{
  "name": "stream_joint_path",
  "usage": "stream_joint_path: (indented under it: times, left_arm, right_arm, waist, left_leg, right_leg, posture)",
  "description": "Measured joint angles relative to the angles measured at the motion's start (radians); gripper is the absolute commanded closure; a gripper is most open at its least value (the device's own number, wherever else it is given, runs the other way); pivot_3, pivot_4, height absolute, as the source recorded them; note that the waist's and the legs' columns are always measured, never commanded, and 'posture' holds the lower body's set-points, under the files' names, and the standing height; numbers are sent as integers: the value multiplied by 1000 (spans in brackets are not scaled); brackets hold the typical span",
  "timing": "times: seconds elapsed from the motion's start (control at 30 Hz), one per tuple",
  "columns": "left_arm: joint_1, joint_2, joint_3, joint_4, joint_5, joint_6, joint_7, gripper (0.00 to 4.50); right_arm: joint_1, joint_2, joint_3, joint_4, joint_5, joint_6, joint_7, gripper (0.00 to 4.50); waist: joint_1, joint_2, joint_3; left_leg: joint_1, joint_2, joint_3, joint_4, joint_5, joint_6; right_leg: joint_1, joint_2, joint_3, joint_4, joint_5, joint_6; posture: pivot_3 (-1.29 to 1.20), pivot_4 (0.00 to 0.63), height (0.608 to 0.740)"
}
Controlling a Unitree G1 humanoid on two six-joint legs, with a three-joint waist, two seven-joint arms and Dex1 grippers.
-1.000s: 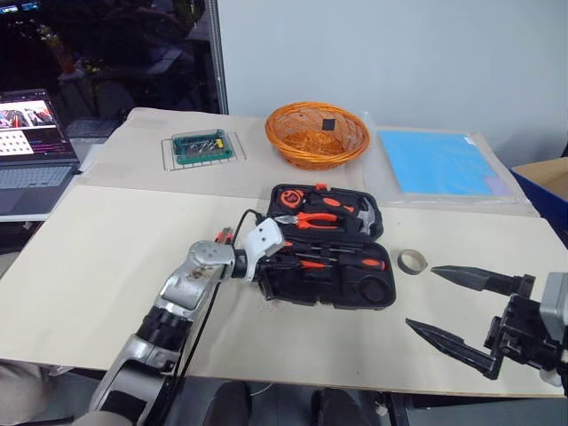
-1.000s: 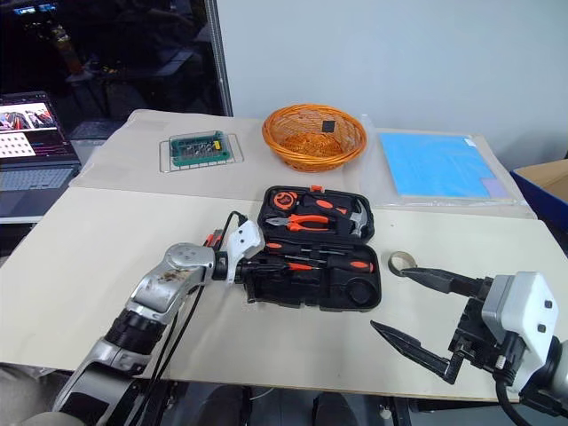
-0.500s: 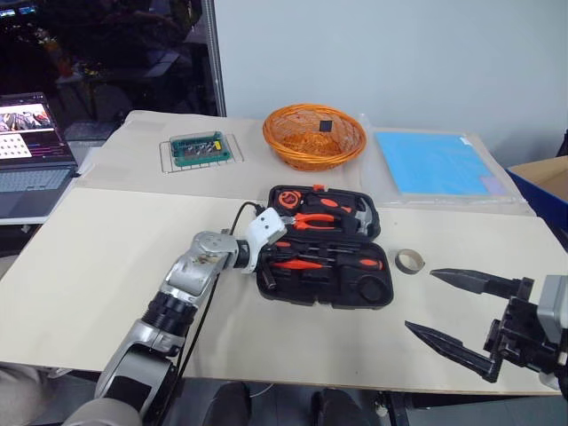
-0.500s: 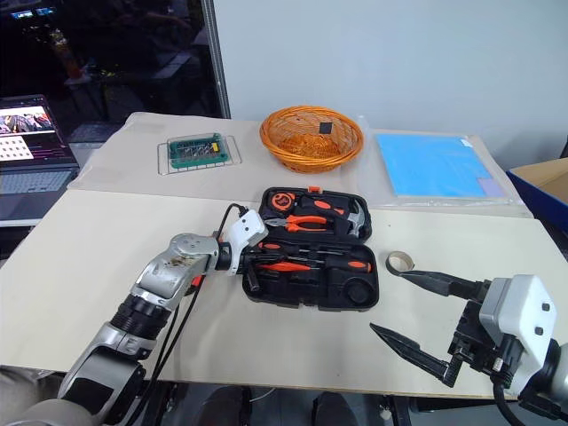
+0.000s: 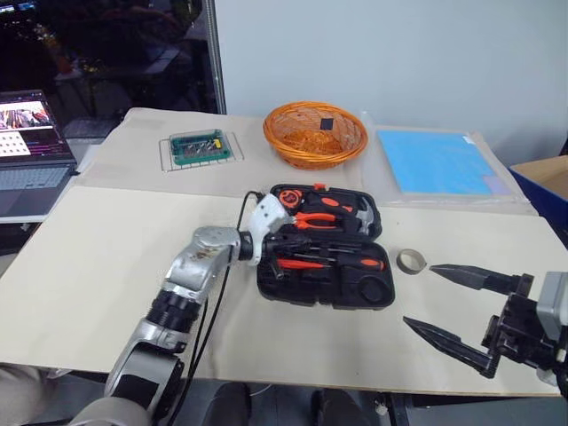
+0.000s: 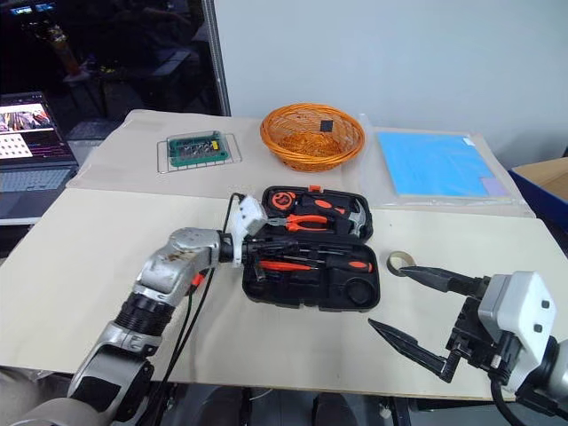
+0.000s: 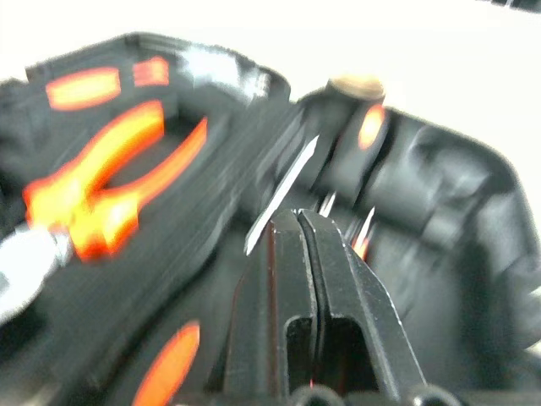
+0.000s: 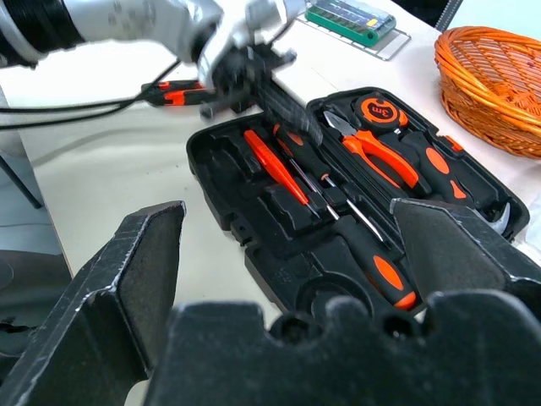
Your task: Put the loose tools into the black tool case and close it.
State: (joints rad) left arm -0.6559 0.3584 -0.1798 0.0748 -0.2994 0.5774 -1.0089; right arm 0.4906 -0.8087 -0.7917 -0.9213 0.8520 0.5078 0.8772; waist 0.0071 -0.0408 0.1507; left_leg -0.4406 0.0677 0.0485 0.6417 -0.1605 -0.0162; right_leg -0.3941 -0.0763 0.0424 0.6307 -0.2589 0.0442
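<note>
The black tool case lies open on the counter, its lid half holding pliers, a hammer and a tape measure, its near half holding two black-and-orange screwdrivers and a small orange screwdriver. The left end effector is over the case's left end, fingers pressed together with nothing between them. A black-and-orange utility knife lies on the counter just beside the case, under the left arm. A small grey tape roll sits on the counter just right of the case. The right end effector hovers near the counter's front right corner, fingers spread wide and empty.
</note>
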Motion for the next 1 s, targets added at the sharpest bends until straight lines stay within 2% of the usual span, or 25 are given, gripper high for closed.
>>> stream_joint_path:
  times: [0.07,0.2,0.3,0.6,0.8,1.0]
  left_arm:
    - [12,21,-6,-19,-14,20,-22,4429]
    - [45,101,-105,-14,38,17,-66,4429]
    - [45,103,-142,13,81,7,-54,4429]
    - [-2,45,-163,58,131,35,7,4429]
    - [-47,-2,-131,99,98,172,30,4429]
    - [-82,-57,-48,157,29,324,86,4429]
  right_arm:
    - [-4,0,5,0,0,0,-5,0]
    - [-12,-2,26,0,0,0,-5,0]
    - [-20,-3,33,1,0,0,-6,0]
    - [-12,-3,34,0,0,0,-7,0]
    - [-5,-3,34,-3,2,0,-9,0]
    - [-1,-3,33,-6,18,0,-10,0]
  waist:
    - [2,0,0]
    - [2,0,0]
    - [6,0,0]
    - [5,0,0]
    - [7,0,0]
    - [4,0,0]
  left_leg:
    - [0,0,0,0,0,0]
    - [1,0,0,0,0,0]
    - [1,-1,0,0,0,0]
    - [1,-1,0,0,0,0]
    - [2,-3,-2,0,0,1]
    - [2,-3,-3,0,1,1]
  right_leg:
    - [0,0,0,0,0,0]
    - [1,0,0,0,-1,0]
    - [1,0,0,-1,-1,0]
    - [3,0,0,-1,-1,0]
    - [5,-1,0,-1,-1,1]
    - [4,0,0,-1,-1,1]
  posture:
    - [0,150,740]
    - [0,150,740]
    - [0,150,740]
    - [0,150,740]
    - [0,150,740]
    - [0,150,740]
